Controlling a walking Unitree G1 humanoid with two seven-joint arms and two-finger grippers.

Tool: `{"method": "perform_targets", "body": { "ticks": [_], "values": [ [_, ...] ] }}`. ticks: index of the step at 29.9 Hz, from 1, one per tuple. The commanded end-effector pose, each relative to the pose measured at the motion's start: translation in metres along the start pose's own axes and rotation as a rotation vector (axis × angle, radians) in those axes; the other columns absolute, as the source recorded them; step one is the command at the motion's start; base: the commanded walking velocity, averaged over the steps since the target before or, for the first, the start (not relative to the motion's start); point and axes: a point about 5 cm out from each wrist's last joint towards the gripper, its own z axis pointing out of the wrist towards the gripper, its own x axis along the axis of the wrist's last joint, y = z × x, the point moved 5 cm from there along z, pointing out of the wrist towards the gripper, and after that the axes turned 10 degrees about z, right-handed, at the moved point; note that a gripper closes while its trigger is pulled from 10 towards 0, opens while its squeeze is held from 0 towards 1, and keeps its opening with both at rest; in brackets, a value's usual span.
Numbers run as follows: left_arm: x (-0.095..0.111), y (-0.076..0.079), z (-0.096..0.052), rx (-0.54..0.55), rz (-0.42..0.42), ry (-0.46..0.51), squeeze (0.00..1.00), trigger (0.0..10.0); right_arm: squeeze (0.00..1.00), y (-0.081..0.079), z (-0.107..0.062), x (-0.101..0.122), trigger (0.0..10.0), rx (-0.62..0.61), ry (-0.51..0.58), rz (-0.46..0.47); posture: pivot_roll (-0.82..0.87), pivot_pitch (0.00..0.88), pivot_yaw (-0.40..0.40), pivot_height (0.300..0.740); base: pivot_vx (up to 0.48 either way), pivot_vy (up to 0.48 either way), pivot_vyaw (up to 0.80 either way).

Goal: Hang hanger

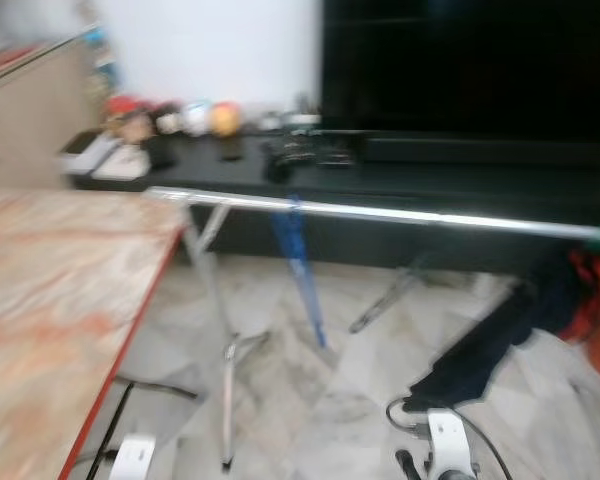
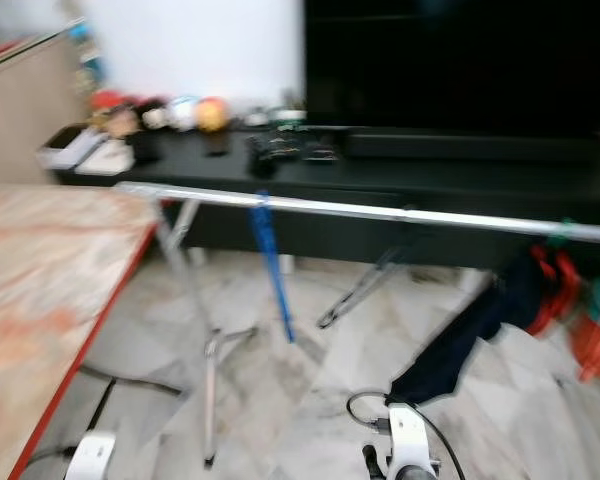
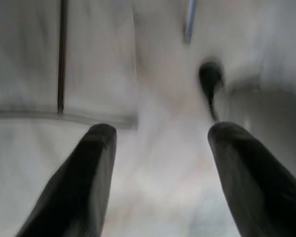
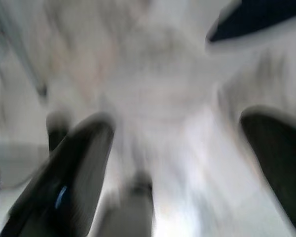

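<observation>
Both of my tools were spread wide and empty, the left tool (image 3: 158, 143) and the right tool (image 4: 177, 143) each hanging over pale marble floor (image 1: 310, 410). Across mid-frame my silver rail (image 1: 400, 213) ran long, from upper left down toward the right edge. From it hung a blue hanger (image 1: 300, 270), its long axis slanting down and right, just right of the rail's leg. Dark clothes (image 1: 500, 335) hung at lower right. Blur hid any writing.
</observation>
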Motion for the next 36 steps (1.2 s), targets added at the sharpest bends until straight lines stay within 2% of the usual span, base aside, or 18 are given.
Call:
{"method": "perform_targets", "body": {
  "ticks": [1,29,36],
  "values": [
    [-0.0030,-0.0051,-0.0009,0.009,0.021,-0.015,0.00,10.0,0.00,-0.0030,-0.0003,-0.0049,10.0,0.007,-0.010,0.001,-0.12,0.000,0.052,0.740,-0.281,0.000,0.00],
    [-0.0030,-0.0034,-0.0008,-0.001,0.041,-0.016,0.00,10.0,0.00,-0.0032,-0.0008,-0.0105,10.0,0.001,-0.025,0.015,-0.11,0.000,0.048,0.740,-0.281,0.000,0.00],
    [-0.0020,-0.0038,-0.0006,0.003,0.028,-0.014,0.00,10.0,0.00,-0.0037,-0.0007,-0.0099,10.0,0.005,-0.026,0.011,-0.11,0.000,0.048,0.740,-0.282,0.000,-0.72]
  ]
}}
